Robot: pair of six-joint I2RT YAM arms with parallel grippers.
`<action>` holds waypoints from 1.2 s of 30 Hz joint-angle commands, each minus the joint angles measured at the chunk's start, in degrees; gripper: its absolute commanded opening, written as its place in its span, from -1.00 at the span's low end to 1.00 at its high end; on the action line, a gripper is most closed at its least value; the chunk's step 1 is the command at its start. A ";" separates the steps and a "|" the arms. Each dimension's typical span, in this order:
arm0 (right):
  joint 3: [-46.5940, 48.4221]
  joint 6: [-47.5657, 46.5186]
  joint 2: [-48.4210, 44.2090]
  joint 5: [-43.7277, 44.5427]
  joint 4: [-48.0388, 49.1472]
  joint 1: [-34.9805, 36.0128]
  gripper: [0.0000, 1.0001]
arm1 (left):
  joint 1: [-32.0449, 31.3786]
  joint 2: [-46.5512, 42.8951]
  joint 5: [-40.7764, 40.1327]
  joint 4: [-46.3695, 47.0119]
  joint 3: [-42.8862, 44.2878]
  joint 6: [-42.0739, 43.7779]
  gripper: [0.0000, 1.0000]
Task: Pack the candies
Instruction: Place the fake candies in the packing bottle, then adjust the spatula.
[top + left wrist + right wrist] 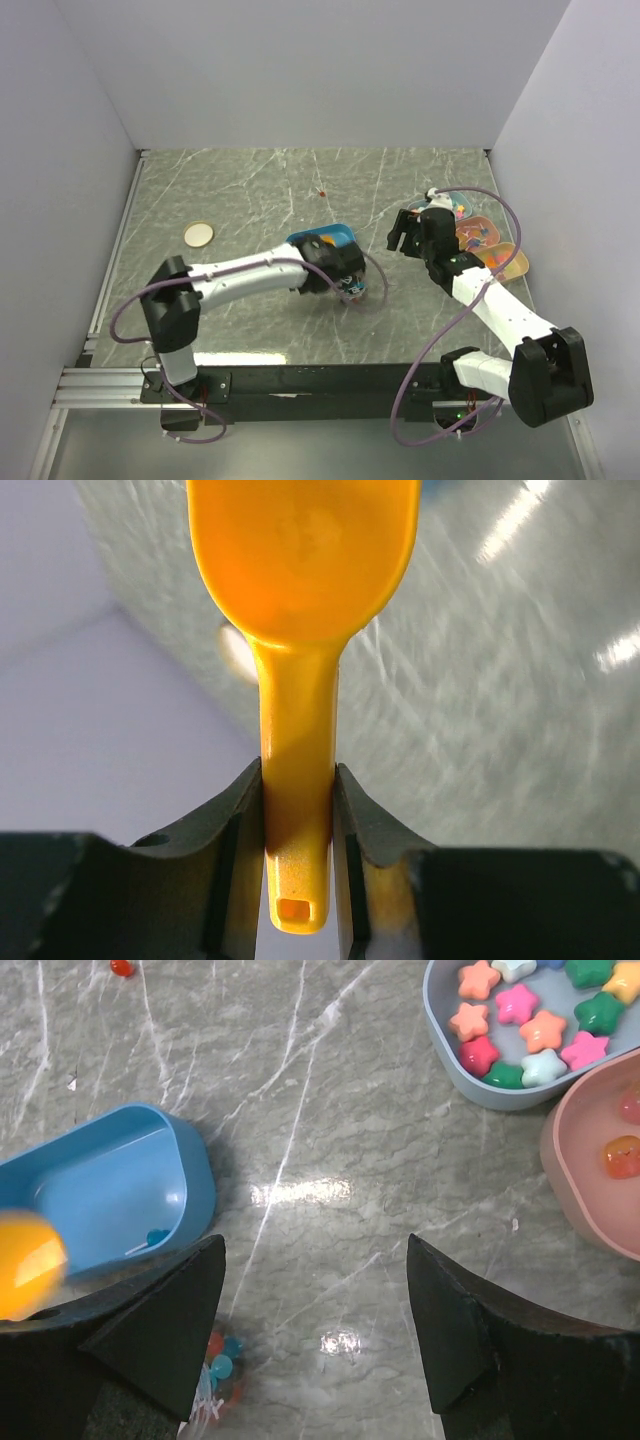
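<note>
The candies (216, 1372), small blue and red sweets in a clear bag, lie on the table by my right gripper's left finger; the bag also shows in the top view (353, 292). One blue candy (155, 1236) lies in the blue tray (190, 1175). My left gripper (298, 772) is shut on the handle of a yellow scoop (300, 550), whose bowl looks empty. In the top view the left gripper (338, 262) holds the scoop (327, 241) over the blue tray (345, 233). My right gripper (315, 1247) is open and empty above bare table, right of the tray (408, 232).
A grey-blue tray (440, 1050) of pastel star sweets and a pink tray (560, 1175) with orange-red sweets sit at the right, with an orange tray (515, 265) nearer. A loose red sweet (322, 193) and a round wooden disc (198, 234) lie on the table.
</note>
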 commanded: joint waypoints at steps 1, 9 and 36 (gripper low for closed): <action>-0.47 0.00 -2.17 -0.62 1.46 -0.54 0.58 | 9.36 -8.72 4.34 12.21 -4.53 -5.11 -0.98; 0.50 -1.32 -1.99 -5.36 0.58 -0.80 0.58 | 28.90 -21.05 21.75 38.19 -25.82 -18.18 -0.99; 14.99 1.32 22.52 -13.80 -0.56 6.23 0.42 | 38.84 -26.93 25.89 51.13 -41.84 -34.55 0.16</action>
